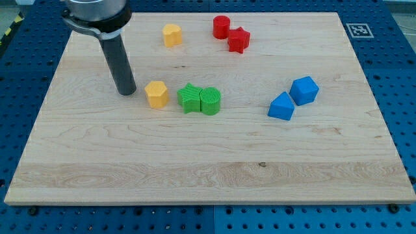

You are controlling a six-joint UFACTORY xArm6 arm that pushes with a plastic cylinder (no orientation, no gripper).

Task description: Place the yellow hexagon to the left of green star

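You'll see my tip [127,91], a bare rod gripping nothing, just left of the yellow hexagon [156,93]. The hexagon sits upright, no clear long axis, close left of the green star [189,98].

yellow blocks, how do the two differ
The yellow hexagon sits mid-board, just left of the green star; the other yellow block sits near the view's top, apart from other blocks. My tip stands close to the left of the hexagon, far from the upper one. The upper block's outline looks less regular. Both are yellow, upright and similar in size.
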